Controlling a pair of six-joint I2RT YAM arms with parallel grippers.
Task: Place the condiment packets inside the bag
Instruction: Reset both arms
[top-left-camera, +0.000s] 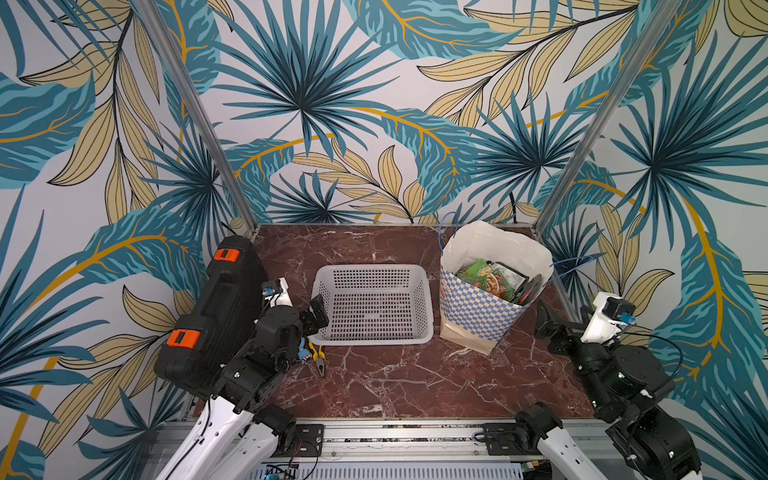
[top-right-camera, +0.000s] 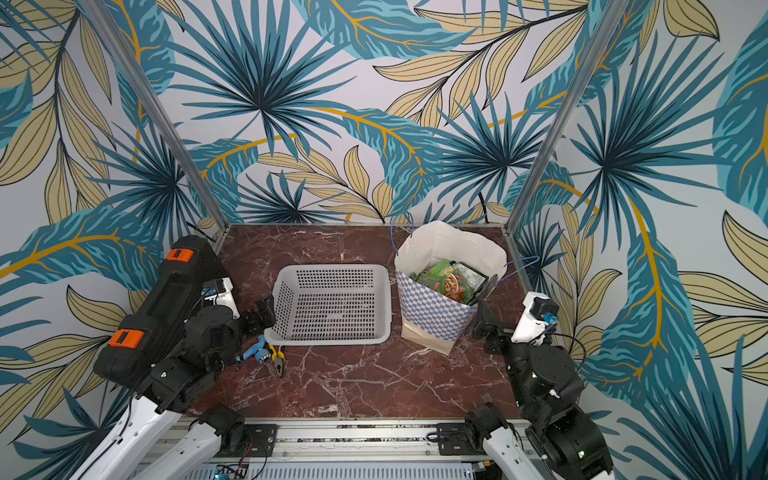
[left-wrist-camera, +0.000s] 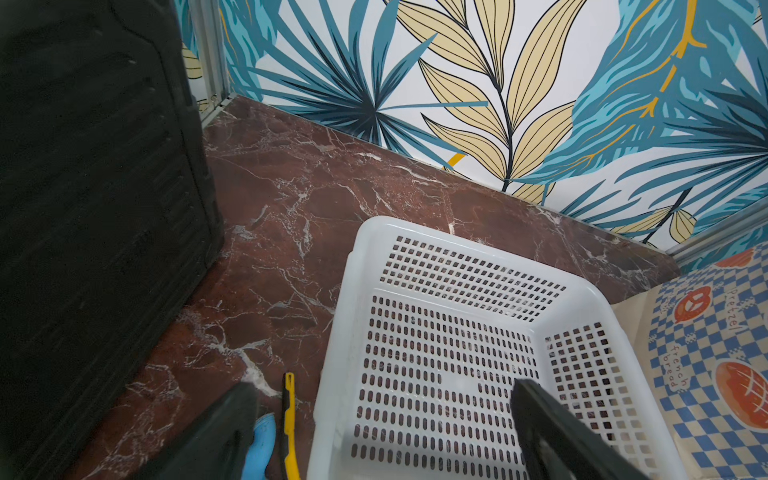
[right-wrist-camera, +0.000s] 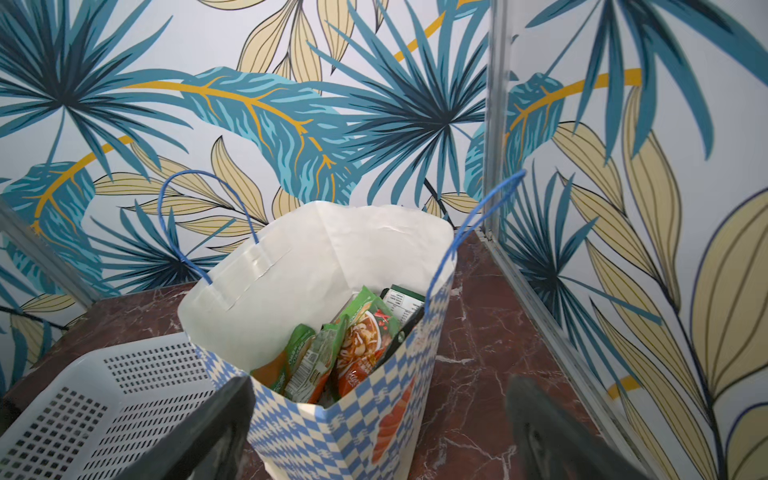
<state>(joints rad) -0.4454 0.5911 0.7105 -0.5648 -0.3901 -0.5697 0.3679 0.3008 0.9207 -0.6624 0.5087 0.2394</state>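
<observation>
Found both pairs of jaws spread as wide as they go and gripping nothing: left jaws at the near left corner of the basket (top-left-camera: 374, 271), one finger (left-wrist-camera: 552, 419) showing against its inside in the left wrist view; right jaws low by the near right side of the bag (top-left-camera: 478, 307), close to it but apart. Saw the condiment packets (top-left-camera: 492, 279) down inside the bag, at the far right of the table (top-left-camera: 415, 374), bunched toward its right wall, several standing on edge below the rim. Spotted none in the basket and none loose on the table; judged the task as good as finished. Noted the pliers (top-left-camera: 319, 358) and a blue-handled tool (top-right-camera: 253, 353) just near of the basket's left corner, and a black case (top-left-camera: 216, 316) along the left edge. Judged the main risk a careless pull-back on the right: could snag the blue cord handle (right-wrist-camera: 489, 207) hanging out that way, or nudge the thin paper wall, tipping the tall bag and spilling packets.
</observation>
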